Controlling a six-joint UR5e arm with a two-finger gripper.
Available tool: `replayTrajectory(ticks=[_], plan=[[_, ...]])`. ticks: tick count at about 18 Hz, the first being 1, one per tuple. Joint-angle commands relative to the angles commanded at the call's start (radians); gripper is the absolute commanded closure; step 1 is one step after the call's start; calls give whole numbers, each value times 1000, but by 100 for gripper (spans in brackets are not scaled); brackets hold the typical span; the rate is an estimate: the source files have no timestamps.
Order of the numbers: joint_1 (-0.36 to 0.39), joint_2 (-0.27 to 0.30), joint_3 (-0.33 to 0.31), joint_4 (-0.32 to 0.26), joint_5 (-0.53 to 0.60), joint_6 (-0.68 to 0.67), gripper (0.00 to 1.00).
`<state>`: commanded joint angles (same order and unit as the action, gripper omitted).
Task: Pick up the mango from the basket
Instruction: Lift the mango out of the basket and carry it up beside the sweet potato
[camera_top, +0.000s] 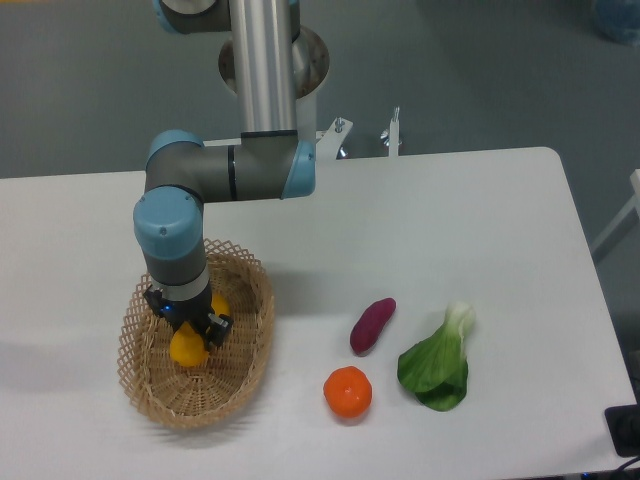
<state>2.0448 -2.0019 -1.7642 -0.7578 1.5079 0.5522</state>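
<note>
The tan wicker basket (245, 350) sits at the front left of the white table. The yellow-orange mango (187, 347) lies inside it, mostly covered by my wrist. My gripper (190, 335) is lowered into the basket right over the mango, with its fingers on either side of the fruit. The wrist hides the fingertips, so I cannot tell whether they press on the mango or stand apart from it.
A purple sweet potato (372, 325), a round orange tangerine (348, 392) and a green bok choy (438, 362) lie to the right of the basket. The arm's base column (265, 60) stands at the table's far edge.
</note>
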Motion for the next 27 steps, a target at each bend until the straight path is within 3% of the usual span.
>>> replayTrajectory(ticks=[2,8,13,22,27], plan=[[14,21,31,-15,6,3,40],[170,104,106,-95,-8,89,40],[294,130,201,-280,-29,219,40],[534,192,201,-416,-80,576,40],[584,193,212,-430,-84,623,40]])
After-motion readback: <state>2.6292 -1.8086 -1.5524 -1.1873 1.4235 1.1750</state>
